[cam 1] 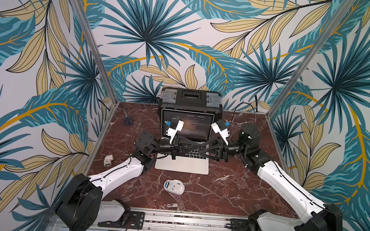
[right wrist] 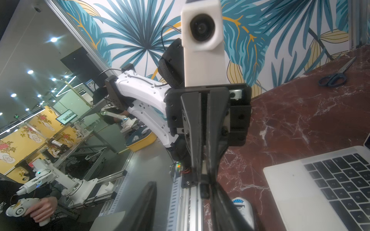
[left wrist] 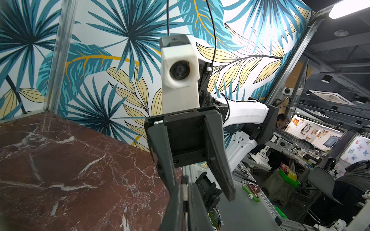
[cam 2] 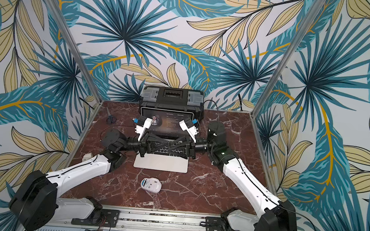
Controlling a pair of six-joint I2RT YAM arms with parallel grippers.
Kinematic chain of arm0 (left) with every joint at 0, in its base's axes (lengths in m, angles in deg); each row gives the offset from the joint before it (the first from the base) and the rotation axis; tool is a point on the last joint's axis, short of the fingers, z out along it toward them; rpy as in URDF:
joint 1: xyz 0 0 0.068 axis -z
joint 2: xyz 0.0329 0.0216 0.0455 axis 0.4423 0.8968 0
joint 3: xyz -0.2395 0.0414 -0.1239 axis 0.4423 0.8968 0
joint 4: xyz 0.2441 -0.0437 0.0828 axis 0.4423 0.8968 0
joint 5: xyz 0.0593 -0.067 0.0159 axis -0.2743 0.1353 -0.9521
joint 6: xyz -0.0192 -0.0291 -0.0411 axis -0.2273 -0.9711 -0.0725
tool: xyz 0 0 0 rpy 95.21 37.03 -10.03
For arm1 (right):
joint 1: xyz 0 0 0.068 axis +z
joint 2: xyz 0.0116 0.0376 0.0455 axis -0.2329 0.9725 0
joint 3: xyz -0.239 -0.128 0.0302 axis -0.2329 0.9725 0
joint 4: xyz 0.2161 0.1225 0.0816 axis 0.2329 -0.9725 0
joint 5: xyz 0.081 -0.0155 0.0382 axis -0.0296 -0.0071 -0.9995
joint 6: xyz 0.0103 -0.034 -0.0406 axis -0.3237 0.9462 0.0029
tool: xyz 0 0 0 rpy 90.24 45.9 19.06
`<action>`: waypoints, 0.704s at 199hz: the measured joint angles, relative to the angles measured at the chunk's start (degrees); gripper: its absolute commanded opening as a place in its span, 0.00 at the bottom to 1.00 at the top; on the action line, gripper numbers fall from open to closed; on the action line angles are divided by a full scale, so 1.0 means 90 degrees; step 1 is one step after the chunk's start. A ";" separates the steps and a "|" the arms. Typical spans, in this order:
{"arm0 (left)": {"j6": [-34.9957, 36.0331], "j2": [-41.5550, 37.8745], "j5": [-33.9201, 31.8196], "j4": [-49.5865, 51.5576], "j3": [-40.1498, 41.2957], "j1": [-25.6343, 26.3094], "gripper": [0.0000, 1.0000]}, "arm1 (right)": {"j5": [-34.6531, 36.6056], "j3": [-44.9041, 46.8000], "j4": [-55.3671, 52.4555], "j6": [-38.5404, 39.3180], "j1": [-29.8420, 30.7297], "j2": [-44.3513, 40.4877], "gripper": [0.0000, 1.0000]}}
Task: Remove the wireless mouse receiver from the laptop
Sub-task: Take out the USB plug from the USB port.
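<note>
While pinched in the closed left gripper (cam 1: 194, 147), entered first: small receiver (left wrist: 185, 192), dark cap over pale metal plug, aloft above the keyboard and apart from any port.

- Left gripper: fingers clamped on the receiver, tip to tip with the right gripper (left wrist: 202, 190).
- Right gripper: jaws parted, standing either side of the left fingertips, nothing held.
- Slim silver laptop (cam 1: 182, 165), black keys, large pale trackpad, dark lit screen: open at the middle of the red-brown marbled tabletop (cam 1: 230, 191), screen backed by the black plastic toolbox (cam 1: 191, 98) at the far edge.
- Palm-sized white oval mouse (cam 1: 174, 186): belly up, blue-striped label showing, near the middle of the near edge, well apart from both grippers.
- Blue-handled scissors (cam 1: 127, 119): toward the far left corner.
- White pipe elbow (cam 1: 108, 160): by the left edge.

Step in hand, as judged: extraction from the laptop apparently done; receiver poised between the two grippers, seemingly for a hand-over.

Next, as judged: closing of the right jaws squarely on the exposed end before any release by the left, or else lowering to a bare patch of tabletop. Fine alignment needed, the piece being tiny and easily lost among the keys.
</note>
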 measured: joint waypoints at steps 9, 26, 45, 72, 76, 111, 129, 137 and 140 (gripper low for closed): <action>0.0002 0.0000 -0.0007 -0.0002 0.0000 0.0000 0.00 | 0.0027 -0.0027 -0.0095 0.0068 0.0000 -0.0024 0.48; 0.0007 0.0000 -0.0039 -0.0012 0.0000 0.0002 0.00 | 0.0083 -0.0090 -0.0250 0.0168 -0.0002 -0.0058 0.47; 0.0010 -0.0005 -0.0061 -0.0027 0.0000 0.0007 0.00 | 0.0136 -0.0168 -0.0408 0.0238 0.0000 -0.0056 0.44; 0.0017 -0.0015 -0.0095 -0.0051 0.0000 0.0015 0.00 | 0.0202 -0.0228 -0.0517 0.0284 0.0000 -0.0049 0.47; 0.0017 -0.0015 -0.0097 -0.0051 0.0000 0.0015 0.00 | 0.0219 -0.0236 -0.0525 0.0291 0.0000 -0.0049 0.50; 0.0017 -0.0015 -0.0080 -0.0017 0.0000 0.0039 0.00 | 0.0466 -0.0396 -0.0568 0.0476 0.0000 -0.0049 0.52; 0.0017 -0.0017 -0.0078 0.0002 0.0000 0.0041 0.00 | 0.0566 -0.0457 -0.0585 0.0566 -0.0002 -0.0049 0.45; 0.0019 -0.0015 -0.0078 0.0010 0.0000 0.0041 0.00 | 0.0583 -0.0474 -0.0602 0.0597 -0.0002 -0.0046 0.42; 0.0019 -0.0015 -0.0078 0.0017 0.0000 0.0041 0.00 | 0.0580 -0.0481 -0.0614 0.0614 -0.0002 -0.0044 0.42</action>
